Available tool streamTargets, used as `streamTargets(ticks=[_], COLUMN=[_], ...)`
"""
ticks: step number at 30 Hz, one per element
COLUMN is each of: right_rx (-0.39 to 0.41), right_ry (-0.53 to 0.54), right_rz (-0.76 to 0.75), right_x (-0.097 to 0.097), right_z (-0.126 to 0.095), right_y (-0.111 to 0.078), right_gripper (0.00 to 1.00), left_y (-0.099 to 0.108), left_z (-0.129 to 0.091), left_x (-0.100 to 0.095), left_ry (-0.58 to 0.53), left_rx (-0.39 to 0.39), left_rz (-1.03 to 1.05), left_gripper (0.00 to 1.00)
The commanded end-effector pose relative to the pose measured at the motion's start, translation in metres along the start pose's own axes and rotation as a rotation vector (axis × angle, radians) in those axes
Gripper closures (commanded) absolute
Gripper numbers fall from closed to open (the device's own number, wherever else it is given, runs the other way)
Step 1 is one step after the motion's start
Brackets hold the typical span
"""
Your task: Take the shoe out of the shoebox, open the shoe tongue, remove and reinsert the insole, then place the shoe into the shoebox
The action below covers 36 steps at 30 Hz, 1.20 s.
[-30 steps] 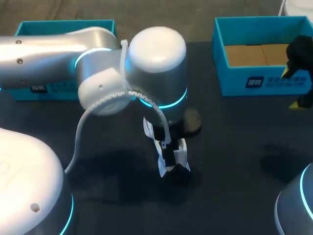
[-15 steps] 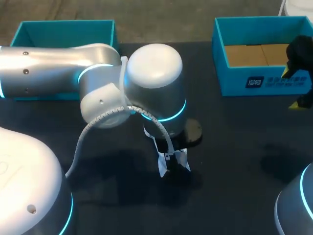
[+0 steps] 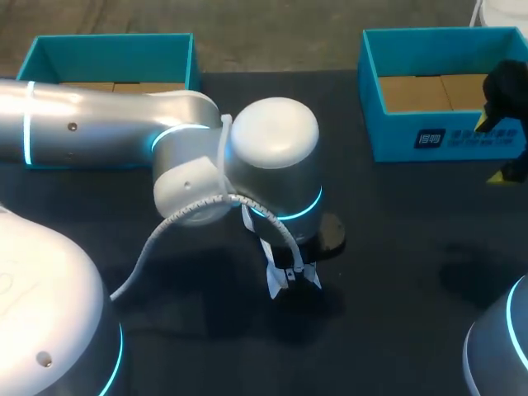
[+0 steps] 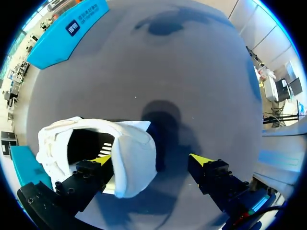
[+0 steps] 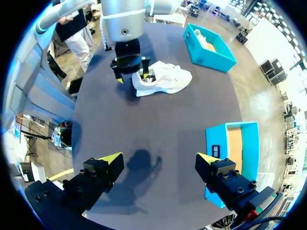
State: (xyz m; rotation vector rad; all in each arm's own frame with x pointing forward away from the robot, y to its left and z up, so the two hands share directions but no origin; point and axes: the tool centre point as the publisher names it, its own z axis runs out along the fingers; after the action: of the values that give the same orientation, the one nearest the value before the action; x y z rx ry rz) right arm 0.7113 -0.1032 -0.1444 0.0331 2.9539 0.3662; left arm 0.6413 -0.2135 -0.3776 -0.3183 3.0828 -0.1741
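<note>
The white shoe (image 3: 275, 282) lies on the dark table near the middle, mostly hidden under my left arm's wrist in the head view. In the left wrist view the shoe's heel opening (image 4: 122, 158) faces the camera. My left gripper (image 4: 152, 160) is open, one yellow-tipped finger (image 4: 101, 160) inside the opening and the other (image 4: 201, 160) outside over bare table, with the heel wall between them. My right gripper (image 5: 159, 158) hangs open and high over the table, far from the shoe (image 5: 163, 79), holding nothing. A teal shoebox (image 3: 437, 124) stands at the back right.
A second teal box (image 3: 111, 49) sits at the back left, partly behind my left arm. In the right wrist view one teal box (image 5: 211, 48) is beyond the shoe and another (image 5: 230, 153) is beside my right gripper. My right arm's black gripper body (image 3: 505, 95) shows at the right edge.
My left arm's wrist has shifted right and toward the near edge, covering more of the shoe. The shoe has stayed in about the same place. Both grippers stayed open.
</note>
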Motion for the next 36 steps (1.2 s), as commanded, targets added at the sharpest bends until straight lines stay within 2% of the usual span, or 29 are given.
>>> streamTargets(ticks=[1, 10, 12, 15, 18, 21, 23, 25, 30, 36], right_rx=[0.003, 0.003, 0.003, 0.003, 0.003, 0.003, 0.003, 0.003, 0.003, 0.003], right_ry=[0.004, 0.004, 0.004, 0.004, 0.004, 0.004, 0.004, 0.004, 0.004, 0.004], right_rz=[0.000, 0.000, 0.000, 0.000, 0.000, 0.000, 0.000, 0.000, 0.000, 0.000], right_x=[-0.002, -0.002, -0.002, -0.002, -0.002, -0.002, -0.002, -0.002, -0.002, -0.002], right_z=[0.001, 0.001, 0.001, 0.001, 0.001, 0.001, 0.001, 0.001, 0.001, 0.001], right_y=[0.001, 0.001, 0.001, 0.001, 0.001, 0.001, 0.001, 0.001, 0.001, 0.001], right_gripper=[0.00, 0.00, 0.00, 0.00, 0.00, 0.00, 0.00, 0.00, 0.00, 0.00], left_y=[-0.001, -0.002, -0.002, -0.003, -0.003, -0.002, -0.001, 0.000, 0.004, 0.008], left_z=[0.009, 0.016, 0.017, 0.019, 0.021, 0.022, 0.022, 0.022, 0.017, -0.005], left_x=[-0.005, -0.007, -0.007, -0.005, -0.003, 0.000, 0.002, 0.003, 0.005, 0.006], left_ry=[0.017, 0.042, 0.048, 0.064, 0.088, 0.099, 0.106, 0.119, 0.134, 0.145], left_rx=[0.001, -0.015, -0.014, -0.018, -0.012, -0.013, -0.016, -0.015, -0.015, -0.018], left_rz=[0.001, -0.002, -0.006, -0.006, -0.010, -0.014, -0.017, -0.019, -0.018, 0.011], left_gripper=[0.00, 0.00, 0.11, 0.40, 0.51, 0.67, 0.87, 1.00, 1.00, 1.00])
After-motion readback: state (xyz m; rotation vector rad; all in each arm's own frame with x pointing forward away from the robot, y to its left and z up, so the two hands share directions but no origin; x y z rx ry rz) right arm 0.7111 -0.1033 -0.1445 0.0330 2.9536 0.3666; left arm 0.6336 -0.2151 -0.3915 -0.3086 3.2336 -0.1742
